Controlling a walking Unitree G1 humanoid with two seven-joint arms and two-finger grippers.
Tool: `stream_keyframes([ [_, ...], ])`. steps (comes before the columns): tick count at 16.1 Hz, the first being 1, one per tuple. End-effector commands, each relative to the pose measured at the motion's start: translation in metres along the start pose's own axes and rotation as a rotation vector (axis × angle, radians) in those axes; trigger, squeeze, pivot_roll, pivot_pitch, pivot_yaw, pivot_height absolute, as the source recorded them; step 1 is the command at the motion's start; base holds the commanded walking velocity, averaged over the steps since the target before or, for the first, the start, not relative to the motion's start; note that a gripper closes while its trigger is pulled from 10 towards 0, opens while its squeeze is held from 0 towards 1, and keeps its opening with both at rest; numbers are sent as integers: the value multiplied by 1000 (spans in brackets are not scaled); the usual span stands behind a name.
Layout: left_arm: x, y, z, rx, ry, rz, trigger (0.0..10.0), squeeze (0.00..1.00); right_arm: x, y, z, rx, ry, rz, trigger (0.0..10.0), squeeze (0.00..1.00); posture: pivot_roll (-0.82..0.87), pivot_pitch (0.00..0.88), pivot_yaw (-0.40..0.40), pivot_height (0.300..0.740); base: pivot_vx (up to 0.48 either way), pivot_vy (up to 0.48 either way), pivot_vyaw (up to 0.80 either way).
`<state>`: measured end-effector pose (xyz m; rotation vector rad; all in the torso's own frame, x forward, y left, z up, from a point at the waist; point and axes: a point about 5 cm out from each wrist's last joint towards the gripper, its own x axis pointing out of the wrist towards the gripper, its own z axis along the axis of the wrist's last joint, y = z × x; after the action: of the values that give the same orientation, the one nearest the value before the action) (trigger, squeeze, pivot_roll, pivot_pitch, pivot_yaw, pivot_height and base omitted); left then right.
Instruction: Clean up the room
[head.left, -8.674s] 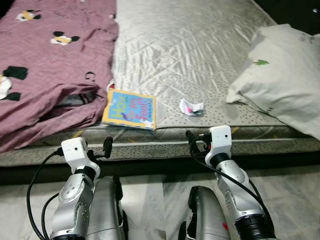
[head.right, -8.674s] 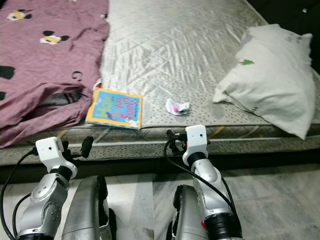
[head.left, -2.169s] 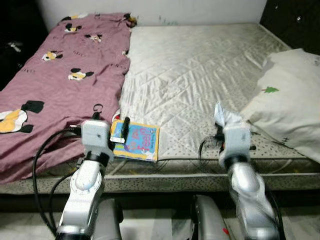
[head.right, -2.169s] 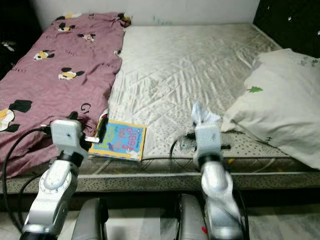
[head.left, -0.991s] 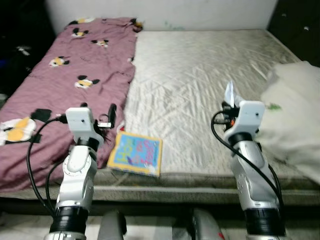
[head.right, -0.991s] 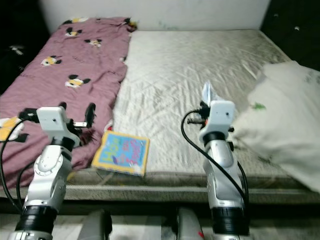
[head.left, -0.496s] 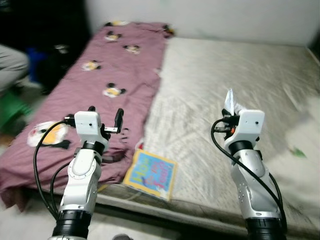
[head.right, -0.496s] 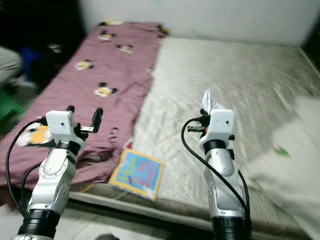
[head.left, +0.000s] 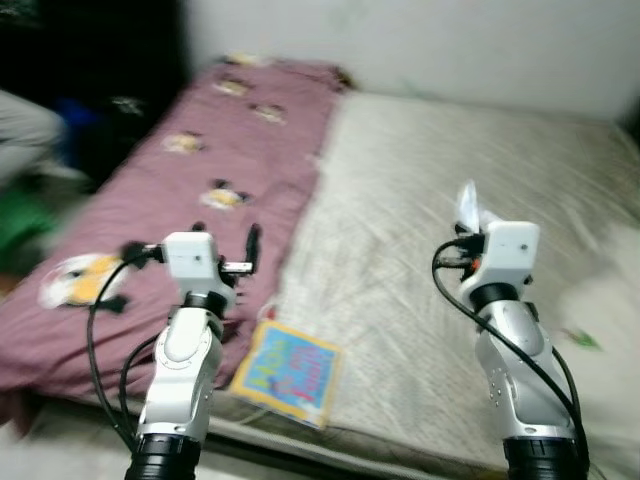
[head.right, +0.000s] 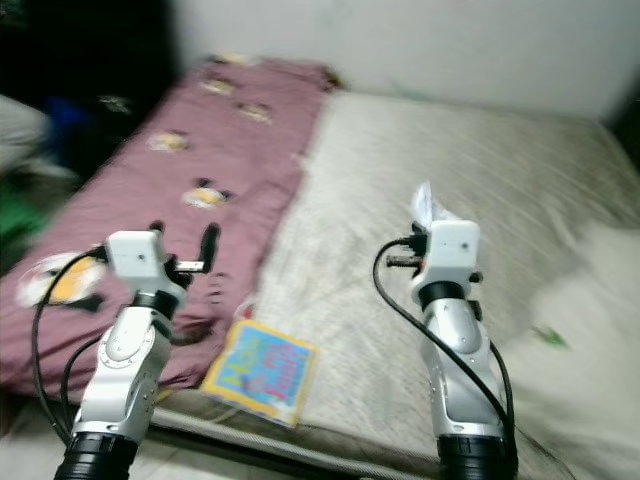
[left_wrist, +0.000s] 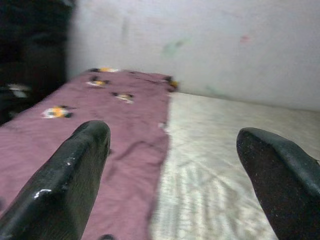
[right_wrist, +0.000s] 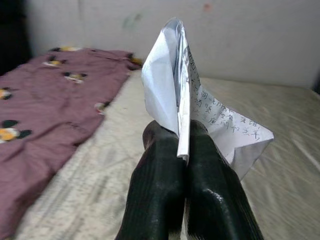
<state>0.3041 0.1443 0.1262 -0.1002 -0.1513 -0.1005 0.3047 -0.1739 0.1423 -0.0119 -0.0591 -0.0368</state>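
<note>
My right gripper (right_wrist: 182, 137) is shut on a crumpled white paper (right_wrist: 186, 85) with printed text, held up above the grey quilted mattress (head.left: 420, 170). The same paper (head.left: 467, 206) sticks up behind the right wrist in the eye views. My left gripper (left_wrist: 172, 150) is open and holds nothing, raised over the front edge of the maroon cartoon-mouse sheet (head.left: 200, 150). A colourful children's book (head.left: 290, 368) lies flat at the mattress's front edge, between the two arms and below them.
A white pillow (head.right: 590, 330) lies blurred on the right side of the mattress. A pale wall (head.left: 420, 45) runs behind the bed. Off the bed's left side there is a dark area with a blurred grey shape (head.left: 20, 125) and something green (head.left: 15, 225).
The paper that lay on the mattress is now in my right gripper, and both arms have risen. The camera has lifted and swung left, then slightly back right; the picture is blurred.
</note>
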Motion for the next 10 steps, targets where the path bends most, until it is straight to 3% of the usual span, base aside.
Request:
stream_keyframes([
  [1,-4,14,1,18,5,32,10000,0,1,14,3,17,-5,38,10000,0,-40,44,-14,740,0,0,0],
  [4,-3,11,3,6,2,20,10000,0,0,15,2,21,6,40,10000,0,-43,48,-19,740,0,0,-271],
  [9,-4,10,-2,-29,22,28,10000,0,3,12,2,16,15,33,10000,0,-52,49,-31,740,0,0,-800],
  [10,-4,9,-2,-34,20,29,10000,0,4,13,2,11,16,41,10000,0,-53,48,-36,740,0,356,-800],
])
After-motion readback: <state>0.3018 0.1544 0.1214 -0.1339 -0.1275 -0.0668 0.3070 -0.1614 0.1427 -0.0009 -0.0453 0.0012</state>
